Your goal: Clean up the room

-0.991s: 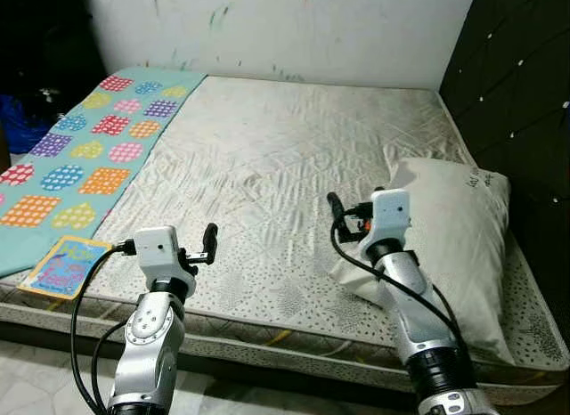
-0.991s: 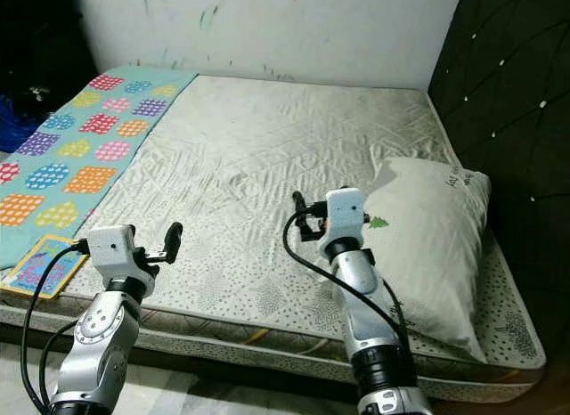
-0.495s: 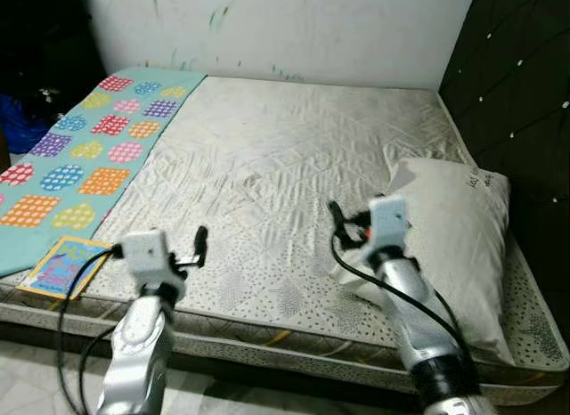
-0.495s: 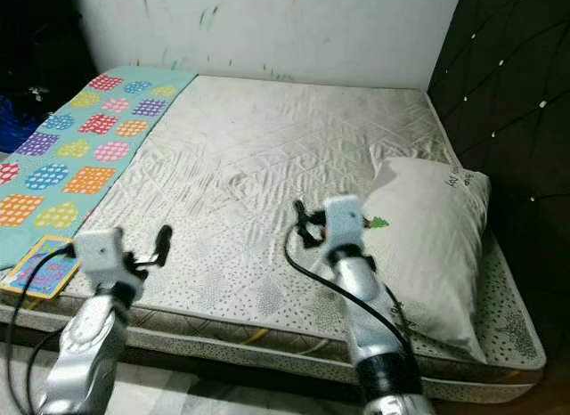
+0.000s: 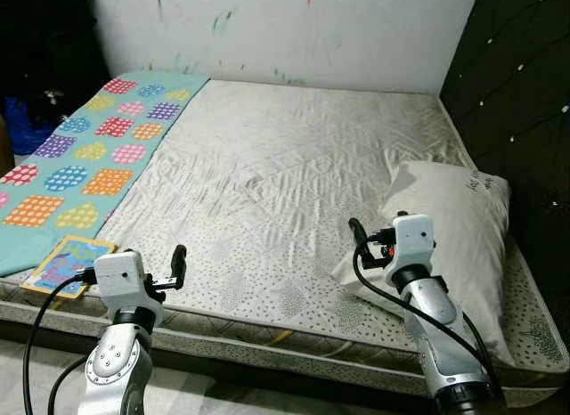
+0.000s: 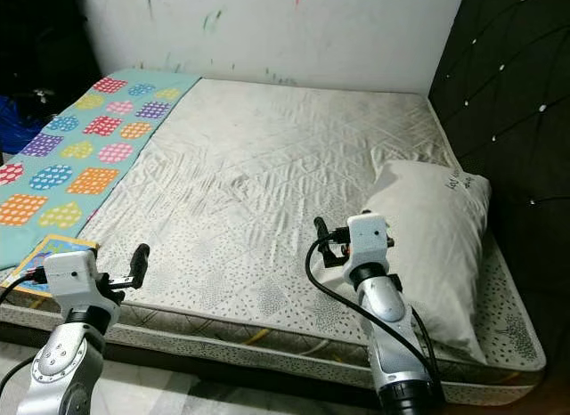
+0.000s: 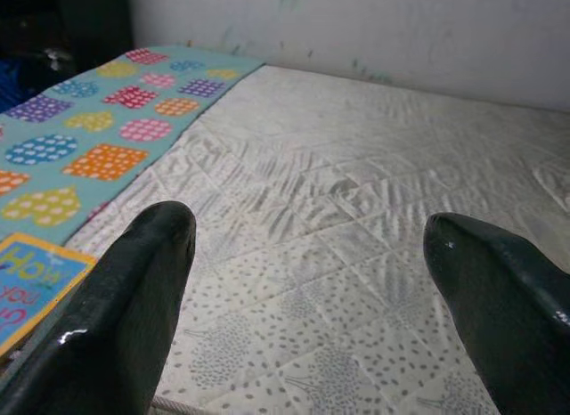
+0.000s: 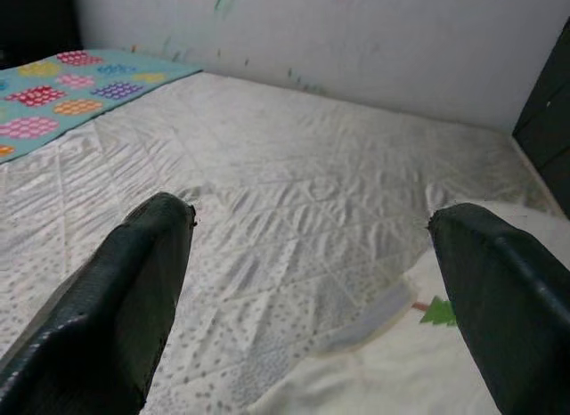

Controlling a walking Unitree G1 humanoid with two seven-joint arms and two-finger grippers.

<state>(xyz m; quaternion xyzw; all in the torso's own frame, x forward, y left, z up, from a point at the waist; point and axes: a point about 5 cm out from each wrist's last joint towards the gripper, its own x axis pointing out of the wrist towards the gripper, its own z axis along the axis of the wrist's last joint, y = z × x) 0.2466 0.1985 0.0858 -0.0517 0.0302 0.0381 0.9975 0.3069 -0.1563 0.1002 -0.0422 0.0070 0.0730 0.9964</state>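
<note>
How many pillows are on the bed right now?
1. A white pillow lies on the mattress at the robot's right, against the dark headboard, just beyond the right claw. None seem hidden.

The big quilted off-white mattress (image 5: 285, 166) is mostly bare through the middle, so there's loads of room to reach in. The white pillow (image 5: 463, 246) by the dark tufted headboard (image 5: 521, 112) blocks the right, while the turquoise patchwork blanket (image 5: 89, 157) and colourful picture book (image 5: 67, 264) take up the left edge.

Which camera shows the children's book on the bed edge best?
The left eye view: the children's book lies mostly in view on the mattress edge. The right eye view hides part behind the left gripper's arm; the left wrist view catches a corner.
</note>
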